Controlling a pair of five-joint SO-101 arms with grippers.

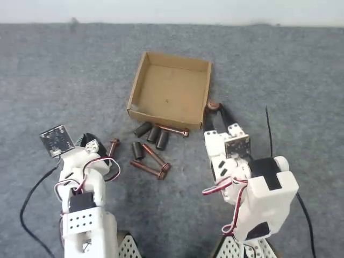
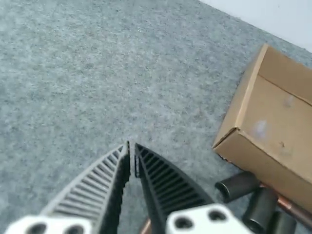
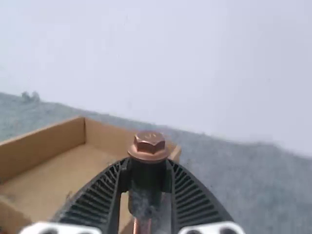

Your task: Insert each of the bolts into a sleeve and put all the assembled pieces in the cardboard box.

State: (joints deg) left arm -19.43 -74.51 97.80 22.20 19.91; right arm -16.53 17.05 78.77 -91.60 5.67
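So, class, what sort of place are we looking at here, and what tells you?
Likely a robotics test bench: a left arm and right arm side by side on a grey mat, a plain white wall behind, and bolts, sleeves and a box laid out as practice parts.

**Lighting, three views.** Even, diffuse light from above. In the high view my grey worktop [image 1: 64, 80] is mid to dark in tone. The cardboard box [image 1: 156, 115] and a loose sleeve [image 1: 143, 129] throw only short, soft shadows. The wall [image 3: 195, 58] behind my right tool [image 3: 147, 165] is the brightest area, close to washing out. The bolt [image 3: 148, 145] that tool clamps carries a dull highlight on its head. Under my left tool [image 2: 131, 161] the worktop is evenly lit, and the box's outer side is darker than its floor.
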